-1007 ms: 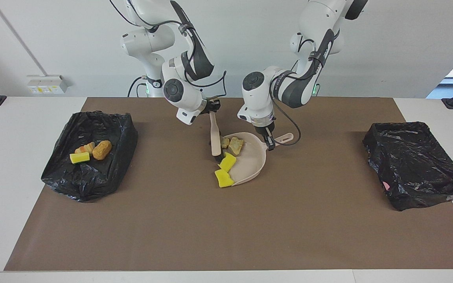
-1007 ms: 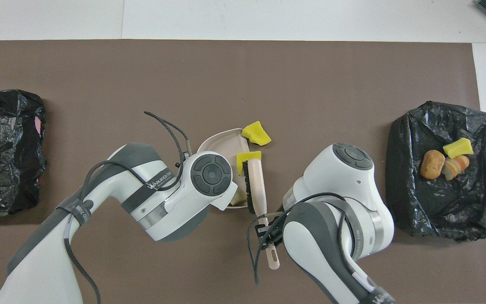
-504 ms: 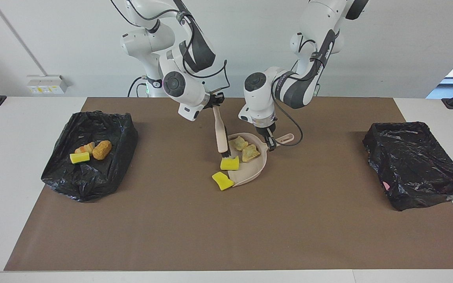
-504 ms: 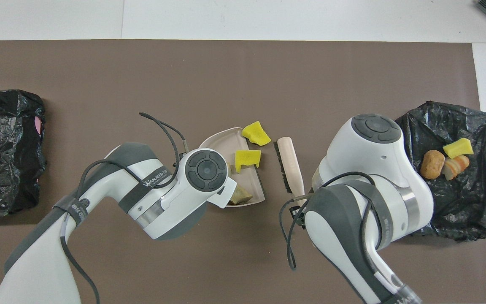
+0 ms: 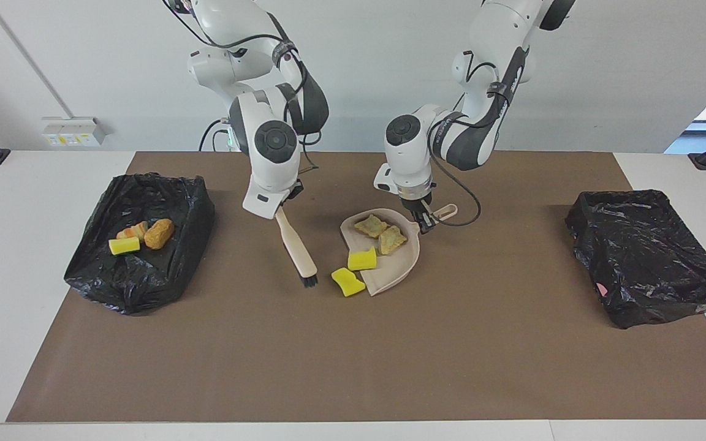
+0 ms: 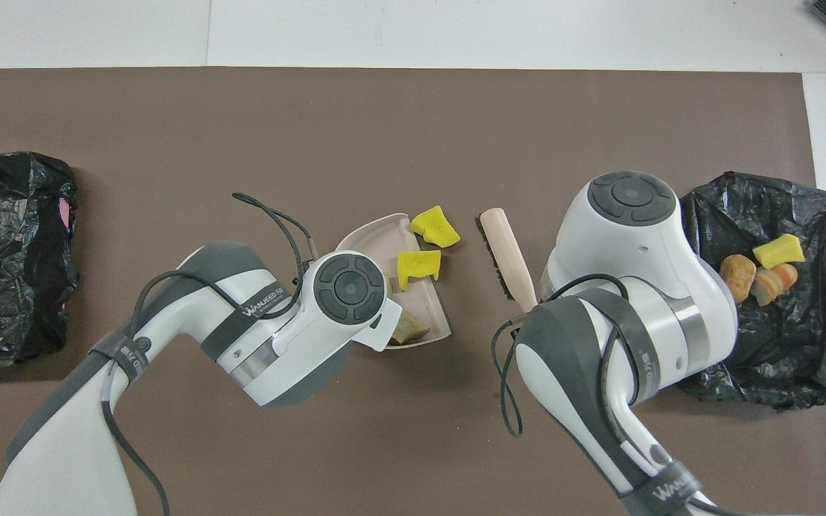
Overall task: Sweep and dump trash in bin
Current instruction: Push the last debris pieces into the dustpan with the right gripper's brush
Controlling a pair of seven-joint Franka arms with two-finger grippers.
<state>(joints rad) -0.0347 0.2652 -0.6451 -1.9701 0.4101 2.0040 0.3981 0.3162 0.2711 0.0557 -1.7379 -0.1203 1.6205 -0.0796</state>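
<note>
The beige dustpan [image 5: 399, 263] lies mid-mat, and my left gripper [image 5: 425, 219] is shut on its handle. Two tan trash chunks [image 5: 370, 225] [image 5: 391, 239] sit inside it. A yellow piece [image 5: 361, 259] [image 6: 419, 265] rests at the pan's open edge, and another yellow piece [image 5: 347, 282] [image 6: 434, 227] lies on the mat just outside it. My right gripper [image 5: 284, 207] is shut on the brush [image 5: 296, 248] [image 6: 506, 254], which hangs slanted, bristles down, beside the pan toward the right arm's end. The overhead view hides both grippers under the wrists.
A black-bagged bin [image 5: 144, 275] [image 6: 771, 344] at the right arm's end holds a yellow scrap [image 5: 124, 245], a brown chunk [image 5: 159, 233] and an orange-tan piece [image 5: 132, 231]. Another black-bagged bin [image 5: 647, 254] [image 6: 11, 251] stands at the left arm's end. The brown mat [image 5: 353, 355] covers the table.
My right arm swung the brush from the pan's mouth out toward the right arm's end. The tan chunks slid deeper into the pan, which turned slightly. One yellow piece stayed outside.
</note>
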